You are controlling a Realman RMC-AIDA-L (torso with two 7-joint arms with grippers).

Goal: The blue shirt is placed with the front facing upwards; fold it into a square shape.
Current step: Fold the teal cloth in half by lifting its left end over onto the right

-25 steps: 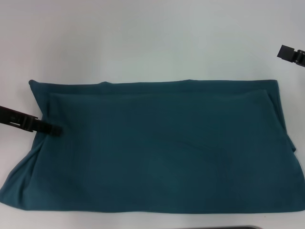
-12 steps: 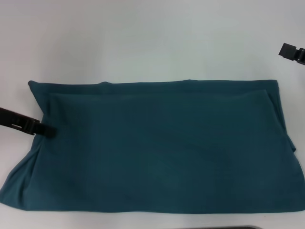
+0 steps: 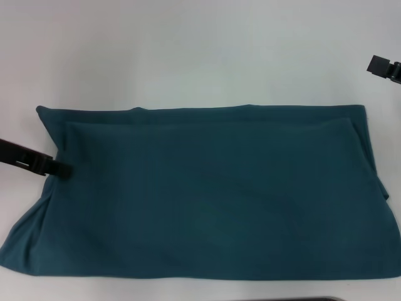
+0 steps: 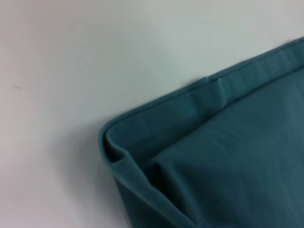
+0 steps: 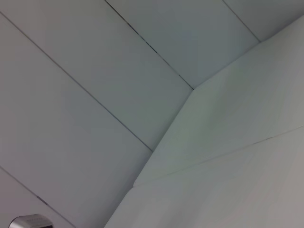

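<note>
The blue shirt [image 3: 207,191] lies flat on the white table [image 3: 200,50] as a long folded rectangle with its plain teal side up; no lettering shows. My left gripper [image 3: 61,168] reaches in from the left, low at the shirt's left edge, its tip closed on the cloth. In the left wrist view, a layered corner of the shirt [image 4: 213,156] rests on the table. Up at the far right, my right gripper [image 3: 377,65] is clear of the shirt. The right wrist view shows only pale panels, no shirt.
The shirt's near-left corner [image 3: 19,251] flares out past the folded edge. A dark strip [image 3: 307,299] shows at the bottom edge of the head view. White table surface lies beyond the shirt.
My left gripper has closed on the cloth at the shirt's left edge. Neither the shirt nor the right gripper has moved.
</note>
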